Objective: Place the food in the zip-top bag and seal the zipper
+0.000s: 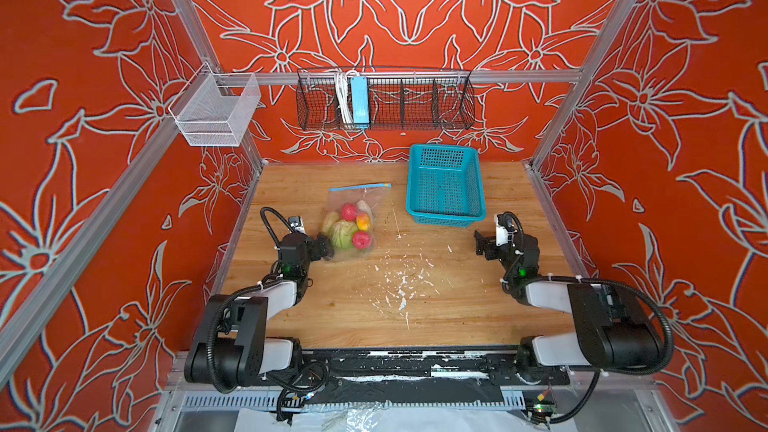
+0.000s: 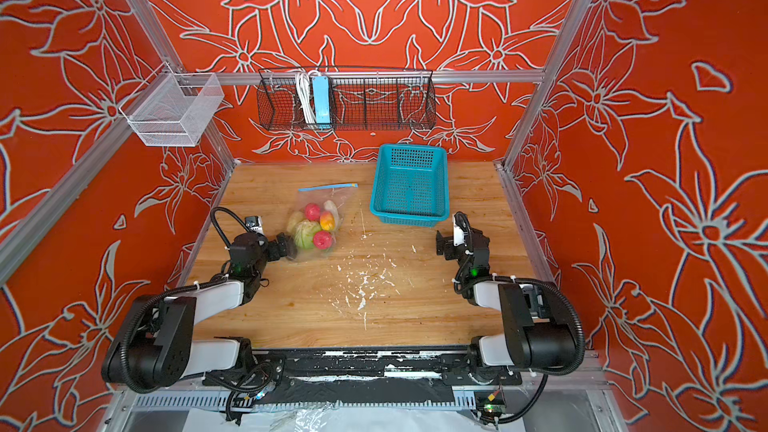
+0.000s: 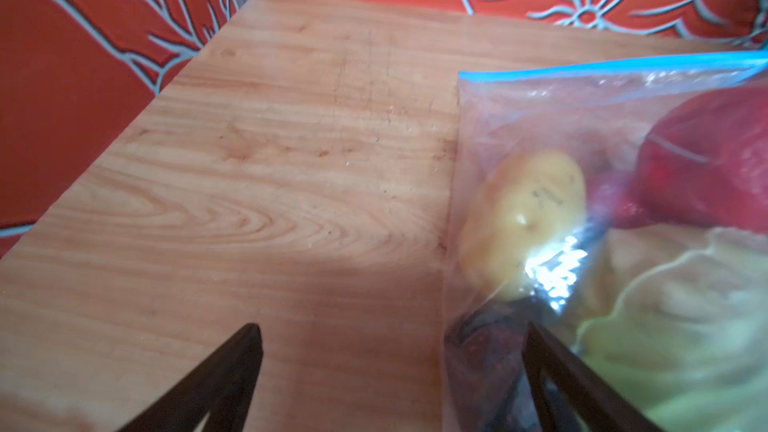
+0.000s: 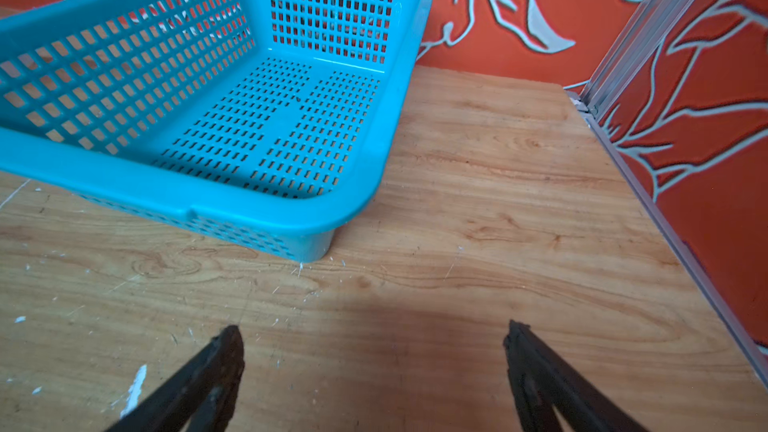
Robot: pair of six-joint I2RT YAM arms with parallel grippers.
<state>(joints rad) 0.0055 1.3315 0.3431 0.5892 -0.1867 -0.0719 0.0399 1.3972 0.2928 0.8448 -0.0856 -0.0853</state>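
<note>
Zip-top bag [image 1: 356, 198]: lies flat on the table [image 1: 374, 309], left of centre. Its mouth edge points toward the back wall and its closed bottom faces the left arm.
Zipper [image 1: 360, 187]: a thin blue strip, straight and flat along the bag's far edge in both top views. It reads as pressed shut, but no view is close enough to confirm the seal along its full length.
Food: gathered inside the bag at its near end, clear of the mouth, so nothing obstructs the strip. Visible items are the cabbage [image 1: 344, 233], strawberries [image 1: 361, 239], mango [image 1: 363, 222], radish [image 1: 365, 206] and potato.
Left gripper [image 1: 327, 249]: jaws spread wide, holding nothing, just beside the bag's near left corner. In the left wrist view one finger [image 3: 557, 363] overlaps the plastic there; contact cannot be told.
Right gripper [image 1: 480, 245]: jaws spread wide, holding nothing, low above bare table near the basket's front corner, well apart from the bag.
Basket [image 1: 442, 157]: teal lattice, at the back right, with nothing visible inside.
Task state (judgement): loading looks complete and sealing looks done or nearly so.
Next move (judgement): verify the strip, and if a gap shows, pin the bag with one gripper and pinch along the zipper with the other.
Risk (judgement): the thin film can slide on the wood, though the food's weight helps anchor it.
</note>
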